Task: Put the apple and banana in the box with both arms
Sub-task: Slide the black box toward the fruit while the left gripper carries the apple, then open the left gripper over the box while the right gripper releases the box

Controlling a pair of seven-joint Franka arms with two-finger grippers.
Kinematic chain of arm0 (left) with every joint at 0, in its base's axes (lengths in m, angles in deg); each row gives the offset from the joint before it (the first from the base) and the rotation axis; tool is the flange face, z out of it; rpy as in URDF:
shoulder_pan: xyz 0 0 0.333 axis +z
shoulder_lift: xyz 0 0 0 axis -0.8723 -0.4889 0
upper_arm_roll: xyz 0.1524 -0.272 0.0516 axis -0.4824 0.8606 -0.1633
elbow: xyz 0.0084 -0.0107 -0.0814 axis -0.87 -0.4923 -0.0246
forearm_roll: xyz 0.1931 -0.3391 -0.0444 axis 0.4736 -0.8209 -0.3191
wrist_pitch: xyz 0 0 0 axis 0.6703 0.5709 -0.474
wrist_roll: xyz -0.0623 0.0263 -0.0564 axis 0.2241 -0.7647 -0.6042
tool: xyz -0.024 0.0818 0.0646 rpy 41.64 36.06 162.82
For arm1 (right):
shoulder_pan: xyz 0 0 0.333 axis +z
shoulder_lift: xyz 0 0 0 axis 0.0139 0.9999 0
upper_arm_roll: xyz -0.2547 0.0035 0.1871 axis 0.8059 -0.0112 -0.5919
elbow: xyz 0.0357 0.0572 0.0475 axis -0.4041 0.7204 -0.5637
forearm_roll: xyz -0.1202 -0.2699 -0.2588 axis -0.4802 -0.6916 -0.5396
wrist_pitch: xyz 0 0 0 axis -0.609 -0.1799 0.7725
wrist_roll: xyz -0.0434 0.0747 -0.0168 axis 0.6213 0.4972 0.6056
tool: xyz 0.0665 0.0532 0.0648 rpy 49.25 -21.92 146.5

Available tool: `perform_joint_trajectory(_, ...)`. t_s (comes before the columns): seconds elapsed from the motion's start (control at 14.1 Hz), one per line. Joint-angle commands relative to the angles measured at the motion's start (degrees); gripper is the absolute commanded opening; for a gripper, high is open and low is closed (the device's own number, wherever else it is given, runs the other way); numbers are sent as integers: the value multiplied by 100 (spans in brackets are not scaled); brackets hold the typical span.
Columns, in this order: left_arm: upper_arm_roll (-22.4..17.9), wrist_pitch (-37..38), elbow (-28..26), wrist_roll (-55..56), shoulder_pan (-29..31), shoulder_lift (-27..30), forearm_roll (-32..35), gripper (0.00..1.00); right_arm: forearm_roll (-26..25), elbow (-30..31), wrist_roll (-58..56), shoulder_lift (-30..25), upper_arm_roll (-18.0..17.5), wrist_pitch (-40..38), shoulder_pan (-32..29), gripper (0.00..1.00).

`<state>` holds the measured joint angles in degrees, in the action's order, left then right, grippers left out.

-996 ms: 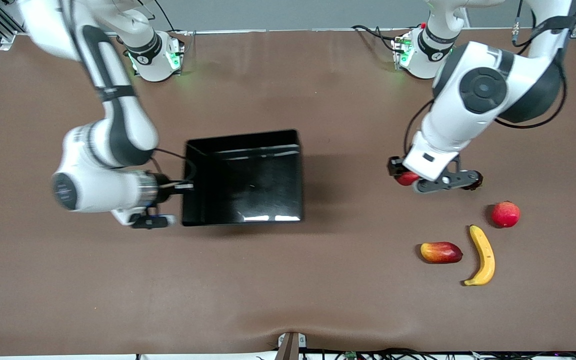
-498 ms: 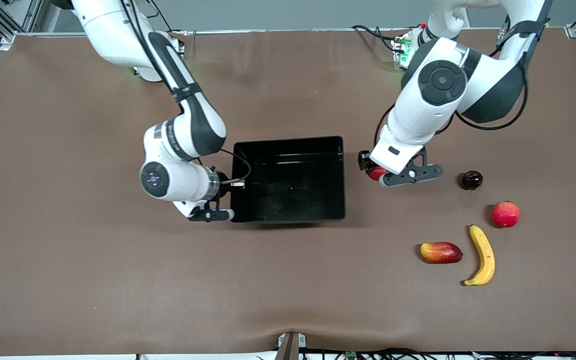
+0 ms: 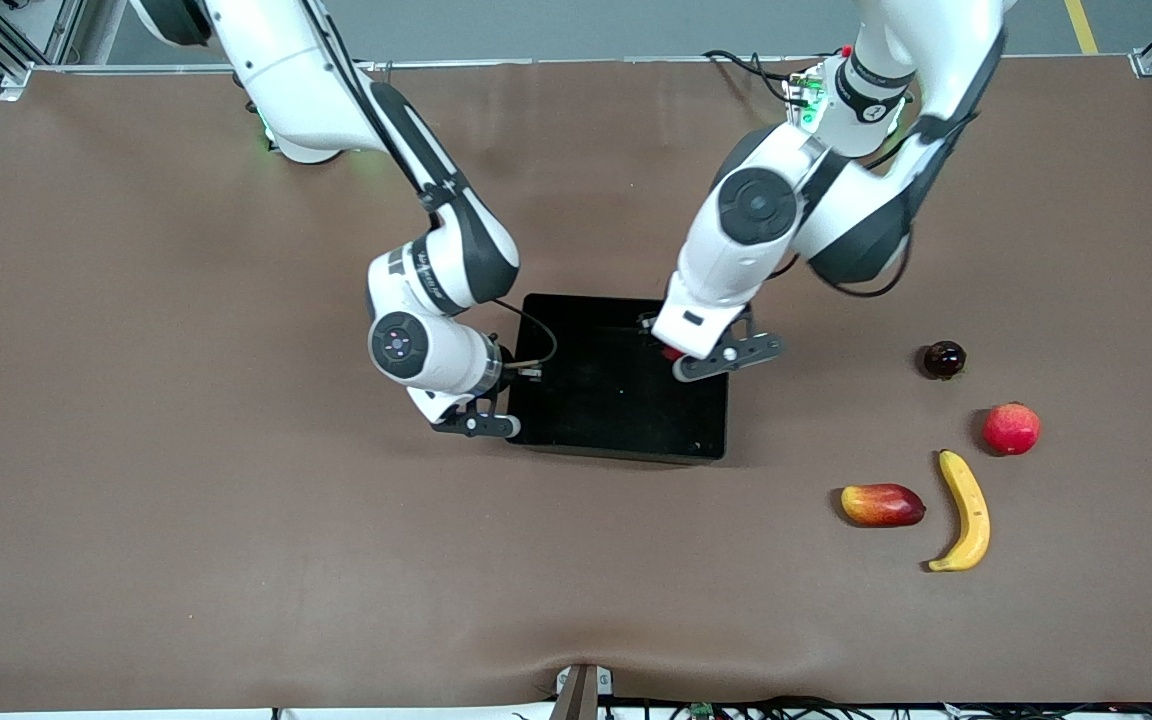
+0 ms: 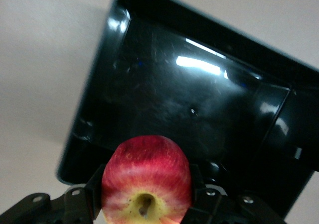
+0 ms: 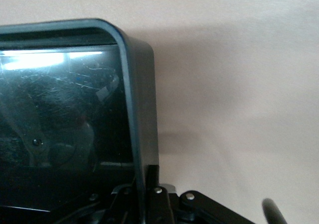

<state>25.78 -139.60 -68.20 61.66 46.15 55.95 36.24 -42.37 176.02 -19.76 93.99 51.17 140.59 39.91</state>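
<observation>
1. The table [image 3: 136, 500] carries the whole job, and by my reckoning it is not half done: neither fruit is in the box yet.
2. The left arm [image 3: 766, 220] reaches in from its base at the table's top edge, bent at the elbow, with its wrist hanging over the box's wall toward the left arm's end of the table.
3. The right arm [image 3: 416, 250] stretches down from the other top corner, its wrist low at the box's wall toward its own end of the table.
4. The box [image 3: 606, 420] sits near the middle of the table, empty inside.
5. The right gripper [image 5: 147, 196] is pinched on that wall's rim, one finger inside and one outside.
6. The banana [image 3: 966, 510] lies untouched toward the bottom edge at the left arm's end of the table, so it is wholly left to do.
7. The left gripper [image 4: 145, 196] squeezes the apple [image 4: 146, 176] between its fingers, just over the box's rim; letting go looks like the step due.
</observation>
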Motion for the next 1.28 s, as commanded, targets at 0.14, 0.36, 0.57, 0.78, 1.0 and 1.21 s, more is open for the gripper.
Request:
perform_joint_trajectory(0.14,-62,-43,51,178,-10,-549,175,0,-18,-226,321,77,86,108,297,99)
perform_joint_trajectory(0.36,-62,-34,-204,196,52,-751,361,0,-204,-235,339,-64,104,-6,263,100)
perform_joint_trajectory(0.57,-88,-34,-231,222,52,-1014,605,0,-213,-611,339,-344,470,-1082,272,100)
perform_joint_trajectory(0.78,-88,-34,-240,293,69,-1243,774,0,-213,-1428,330,-398,1069,-2674,263,100)
perform_joint_trajectory(1.0,-97,-34,-187,319,69,-1297,774,38,-694,-1956,312,-512,1334,-3467,333,100)
perform_joint_trajectory(1.21,-97,45,-82,310,157,-938,774,100,-828,-2352,304,-547,1491,-4161,193,100)
